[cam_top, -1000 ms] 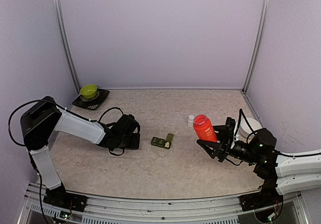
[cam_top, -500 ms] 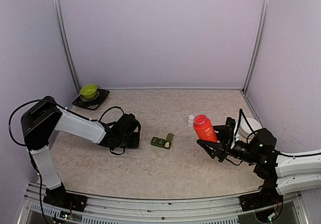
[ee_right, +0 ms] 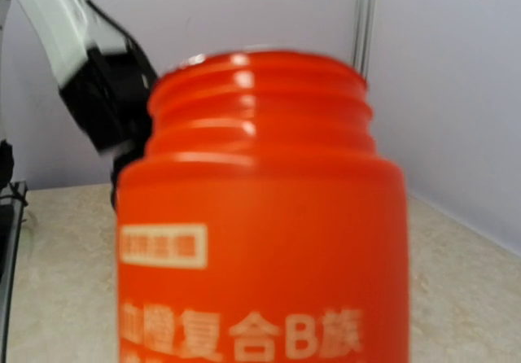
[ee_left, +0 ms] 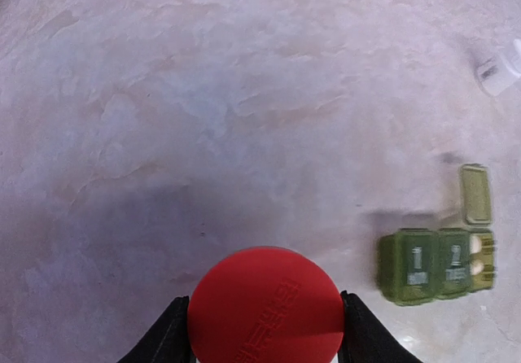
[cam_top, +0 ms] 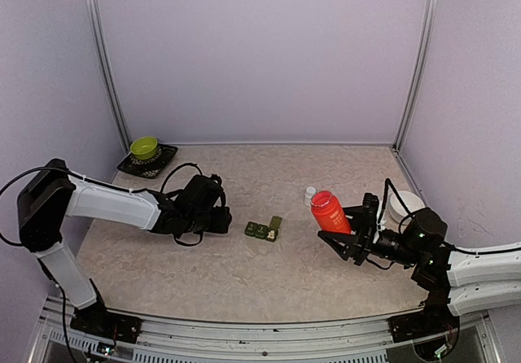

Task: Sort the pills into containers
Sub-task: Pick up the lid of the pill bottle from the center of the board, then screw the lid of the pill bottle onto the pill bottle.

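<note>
Red cap (ee_left: 265, 302) in L claw (ee_left: 263, 334) — arm shifted | bottle (cam_top: 326, 212) in R claw (cam_top: 339, 231) — mvd left

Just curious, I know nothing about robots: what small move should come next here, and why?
Probably the left gripper should lift the red cap toward the bottle's mouth to close it. The bottle's mouth is uncovered, the left gripper holds the cap, and one end compartment's lid stands open.
</note>
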You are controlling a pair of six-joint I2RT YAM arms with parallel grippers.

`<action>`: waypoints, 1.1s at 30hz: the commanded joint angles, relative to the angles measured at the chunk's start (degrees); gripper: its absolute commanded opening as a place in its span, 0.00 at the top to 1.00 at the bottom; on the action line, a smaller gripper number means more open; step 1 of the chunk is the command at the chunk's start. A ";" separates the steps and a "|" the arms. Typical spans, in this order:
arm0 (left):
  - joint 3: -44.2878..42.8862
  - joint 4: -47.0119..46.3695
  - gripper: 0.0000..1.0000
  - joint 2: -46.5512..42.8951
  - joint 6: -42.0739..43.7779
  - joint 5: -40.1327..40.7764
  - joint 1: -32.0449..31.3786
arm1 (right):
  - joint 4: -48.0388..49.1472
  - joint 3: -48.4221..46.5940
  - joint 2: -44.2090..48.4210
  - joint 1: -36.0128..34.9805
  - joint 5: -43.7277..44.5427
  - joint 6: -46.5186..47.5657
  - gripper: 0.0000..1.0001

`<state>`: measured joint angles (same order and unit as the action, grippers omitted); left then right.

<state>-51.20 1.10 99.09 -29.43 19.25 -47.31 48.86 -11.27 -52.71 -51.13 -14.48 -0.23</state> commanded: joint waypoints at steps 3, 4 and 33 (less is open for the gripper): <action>-4.57 2.26 0.53 -10.65 1.26 -7.22 -3.00 | -4.18 -2.76 0.40 0.47 -4.06 0.76 1.00; -5.10 2.47 0.53 -11.83 1.30 -8.38 -3.39 | -4.96 -3.24 0.15 0.45 -4.74 0.94 1.00; -13.90 -7.51 0.52 -20.04 -1.79 -33.02 -14.08 | -14.56 -12.93 -4.81 -4.28 -0.16 2.92 1.00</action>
<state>-61.76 -3.18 79.02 -30.59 -11.64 -60.23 35.00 -22.04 -57.28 -54.39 -17.23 1.74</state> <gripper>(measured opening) 0.530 0.531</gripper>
